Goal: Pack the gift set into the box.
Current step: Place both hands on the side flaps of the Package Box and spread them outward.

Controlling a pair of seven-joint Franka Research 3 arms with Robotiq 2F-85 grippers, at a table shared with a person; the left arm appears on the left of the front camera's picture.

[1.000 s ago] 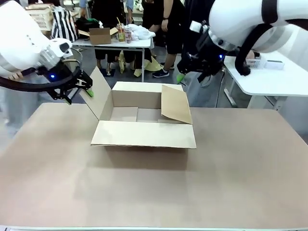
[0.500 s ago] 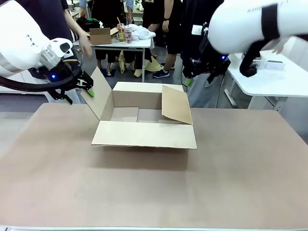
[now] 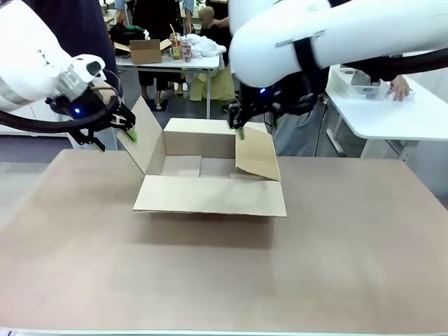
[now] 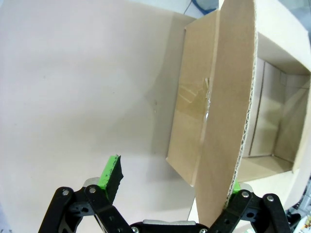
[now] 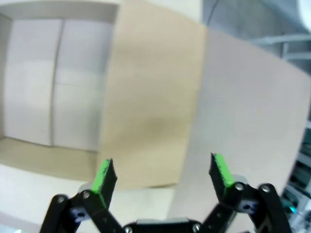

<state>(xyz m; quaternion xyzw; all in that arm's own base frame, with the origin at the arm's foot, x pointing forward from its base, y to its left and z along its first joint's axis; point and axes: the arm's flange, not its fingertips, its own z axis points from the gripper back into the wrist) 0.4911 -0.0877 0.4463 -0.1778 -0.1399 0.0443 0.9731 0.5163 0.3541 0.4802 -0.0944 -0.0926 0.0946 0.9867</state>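
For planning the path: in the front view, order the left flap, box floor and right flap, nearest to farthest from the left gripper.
1. Left flap, right beside the left gripper.
2. Box floor, in the middle.
3. Right flap, on the far side.

Left gripper at the bottom edge, jaws spread wide, green pads facing inward; a flap of the box passes between the fingers, its corrugated edge close to the pad at picture right; glossy tape on the outer wall; beige table alongside.
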